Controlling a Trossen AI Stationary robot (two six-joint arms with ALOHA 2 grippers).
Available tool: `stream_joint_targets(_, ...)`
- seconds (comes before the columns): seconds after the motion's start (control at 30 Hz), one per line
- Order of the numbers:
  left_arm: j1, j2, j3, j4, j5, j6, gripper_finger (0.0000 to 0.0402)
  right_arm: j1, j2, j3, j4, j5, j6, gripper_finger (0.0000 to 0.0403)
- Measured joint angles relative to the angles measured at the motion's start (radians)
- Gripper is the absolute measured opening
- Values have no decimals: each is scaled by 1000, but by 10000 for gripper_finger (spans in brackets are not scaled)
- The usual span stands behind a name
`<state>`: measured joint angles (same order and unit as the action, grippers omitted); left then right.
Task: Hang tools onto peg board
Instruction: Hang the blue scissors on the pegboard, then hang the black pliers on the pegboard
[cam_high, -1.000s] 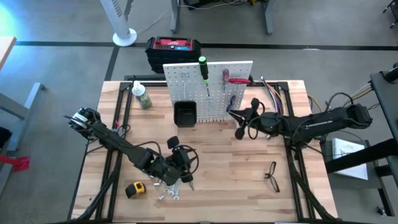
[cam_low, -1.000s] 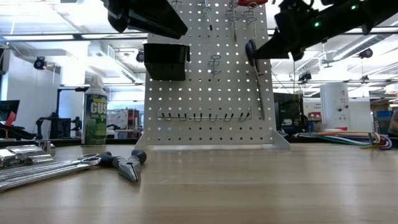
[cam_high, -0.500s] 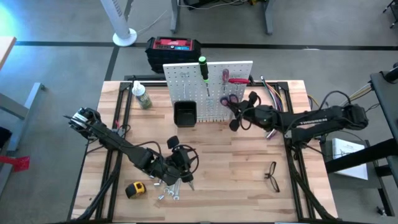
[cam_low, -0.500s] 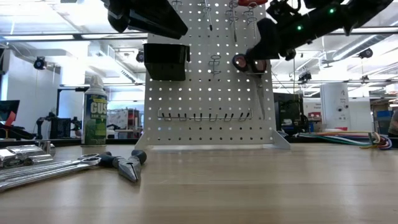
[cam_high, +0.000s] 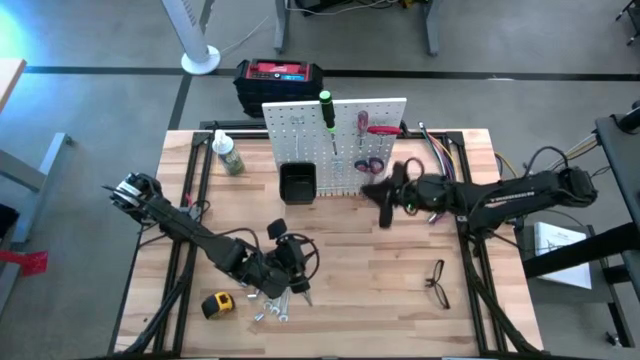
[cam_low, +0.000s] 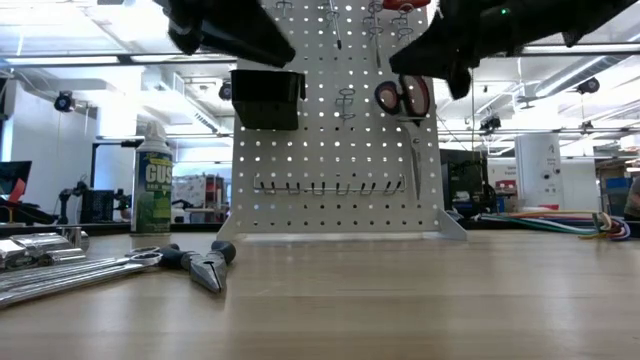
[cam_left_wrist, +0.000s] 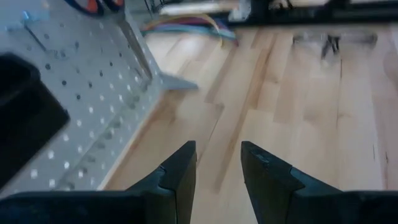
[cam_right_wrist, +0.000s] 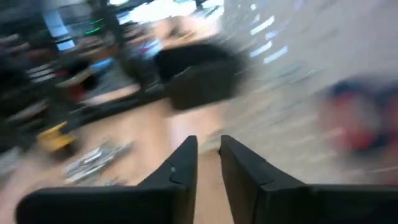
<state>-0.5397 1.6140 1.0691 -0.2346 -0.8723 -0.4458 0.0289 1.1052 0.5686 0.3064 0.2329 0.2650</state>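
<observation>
Fingers of the right gripper (cam_high: 384, 196) have let go and pulled back from the peg board (cam_high: 300, 130) in the high view, while the left gripper (cam_high: 290, 258) waits empty, slightly parted, over the wrenches (cam_high: 275, 305). At table height, the red-handled scissors (cam_low: 404, 98) now hang free on the board, so that tool looks done.

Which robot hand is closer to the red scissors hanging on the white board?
The right one. The right gripper is just in front of the scissors on the peg board. The left gripper is far off, over the wrenches.
</observation>
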Motion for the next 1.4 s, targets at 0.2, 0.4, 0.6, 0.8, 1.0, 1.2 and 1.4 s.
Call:
stream_joint_targets(0.2, -23, -12, 0, -255, 212, -291, 117, 100, 184, -1, 85, 28, 163, 105)
stream_joint_targets(0.4, -30, 19, -5, -360, 343, -551, 117, 104, 418, 110, 107, -8, 299, 136)
stream_joint_targets(0.6, -26, 88, -5, -327, 413, -607, 117, 107, 594, 242, 49, -145, 316, 150)
stream_joint_targets(0.8, -24, 153, -7, -342, 547, -619, 117, 120, 709, 327, 32, -203, 361, 145)
stream_joint_targets(1.0, -23, 179, -10, -341, 611, -610, 117, 124, 812, 493, -107, -215, 328, 133)
stream_joint_targets(1.2, -11, 181, -34, -334, 599, -599, 117, 126, 930, 670, -316, -221, 271, 123)
stream_joint_targets(1.4, 13, 196, -72, -228, 565, -547, 117, 126, 1017, 773, -361, -319, 238, 126)
